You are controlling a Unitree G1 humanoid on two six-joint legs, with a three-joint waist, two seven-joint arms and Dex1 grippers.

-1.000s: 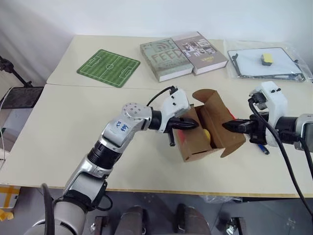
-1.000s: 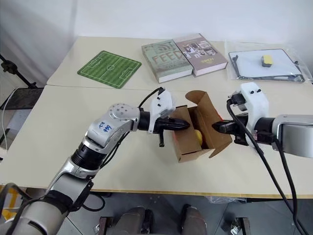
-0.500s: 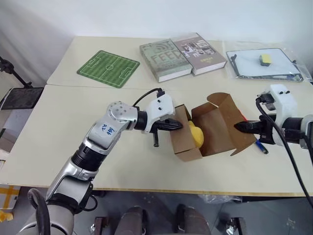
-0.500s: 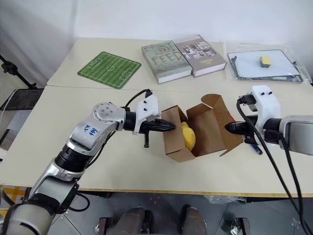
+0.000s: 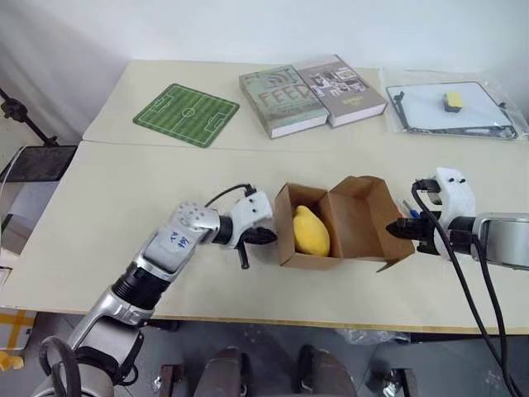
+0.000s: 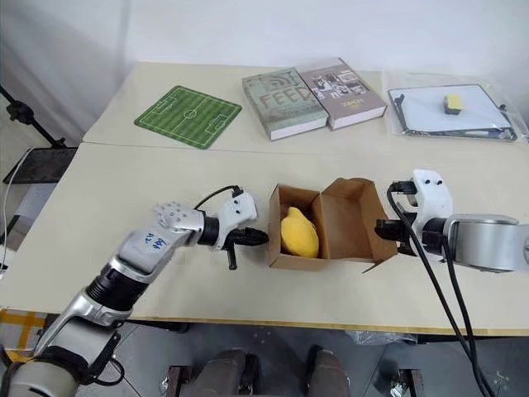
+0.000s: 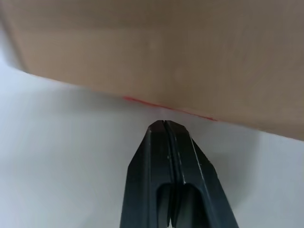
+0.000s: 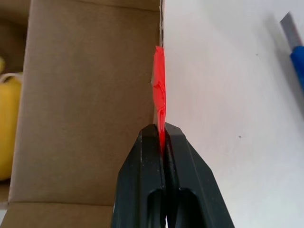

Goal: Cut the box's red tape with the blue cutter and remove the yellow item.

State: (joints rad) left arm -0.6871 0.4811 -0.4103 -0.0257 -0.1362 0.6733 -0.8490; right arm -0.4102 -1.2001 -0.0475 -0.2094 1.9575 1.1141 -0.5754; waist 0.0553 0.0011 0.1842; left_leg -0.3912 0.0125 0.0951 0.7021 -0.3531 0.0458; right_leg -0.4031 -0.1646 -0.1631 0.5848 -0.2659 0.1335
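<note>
The brown box (image 5: 364, 222) lies on the table with its flaps spread and its opening facing up. Inside its left half rests the yellow item (image 5: 310, 232), rounded like a lemon. My left gripper (image 5: 269, 236) is shut and empty, and its tip (image 7: 164, 124) sits at the foot of the box's left wall. At the right flap's edge my right gripper (image 5: 397, 229) is shut on the flap, with the red tape (image 8: 159, 85) running down between its fingers. The blue cutter (image 8: 298, 66) lies on the table just beyond that flap.
Two hardcover books (image 5: 285, 99) lie at the back middle, with a green football-pitch mat (image 5: 186, 114) to their left. A bagged whiteboard (image 5: 450, 112) with a yellow eraser (image 5: 451, 99) is at the back right. A black stand (image 5: 25, 124) is off the left edge.
The box has come down from a tilt to lie flat on the table, so its opening faces up, showing the yellow item. Both grippers sank with it, and the left one drew back to the left.
</note>
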